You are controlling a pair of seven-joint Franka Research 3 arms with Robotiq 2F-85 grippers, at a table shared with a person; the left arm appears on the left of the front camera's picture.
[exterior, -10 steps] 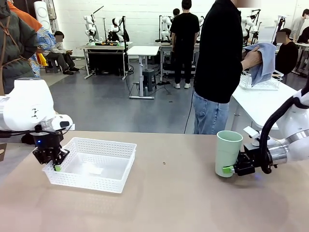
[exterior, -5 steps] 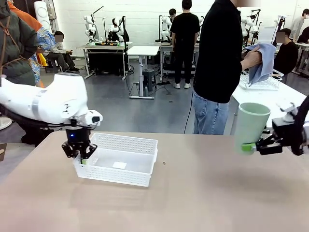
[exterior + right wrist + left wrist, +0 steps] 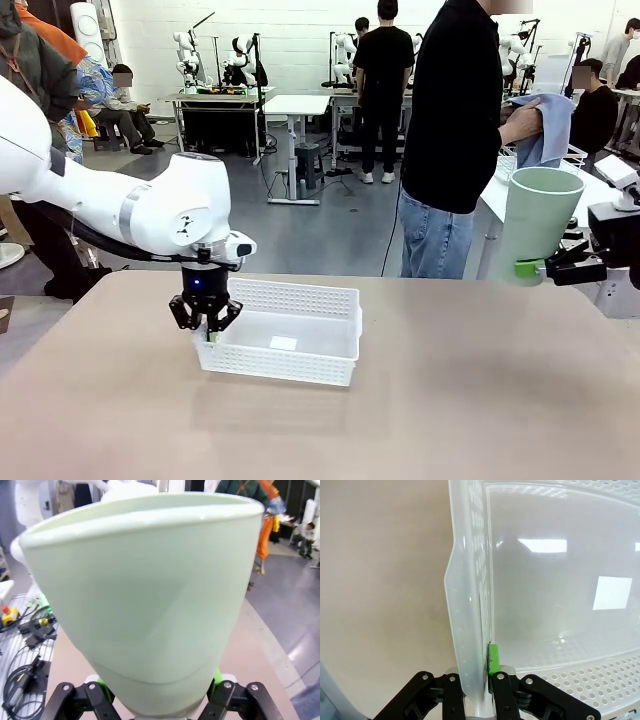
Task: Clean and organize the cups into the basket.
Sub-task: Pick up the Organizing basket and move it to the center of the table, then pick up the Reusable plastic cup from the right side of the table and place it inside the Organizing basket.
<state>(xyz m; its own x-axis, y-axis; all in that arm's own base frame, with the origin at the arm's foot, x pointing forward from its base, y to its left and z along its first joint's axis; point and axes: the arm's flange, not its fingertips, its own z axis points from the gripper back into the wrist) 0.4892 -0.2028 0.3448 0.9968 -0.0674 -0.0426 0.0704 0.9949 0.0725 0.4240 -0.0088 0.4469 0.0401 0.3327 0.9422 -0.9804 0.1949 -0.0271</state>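
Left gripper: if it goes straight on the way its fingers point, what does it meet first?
The left gripper points down, shut on the wall of the basket; it would probably meet the table just beneath first.

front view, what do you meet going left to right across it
left gripper clamped on the basket's left wall → basket → person in a black top → mint green cup

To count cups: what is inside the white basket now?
No cup lies inside the basket; its floor is bare, with one pale patch. The left gripper clamps its side wall and covers that corner.
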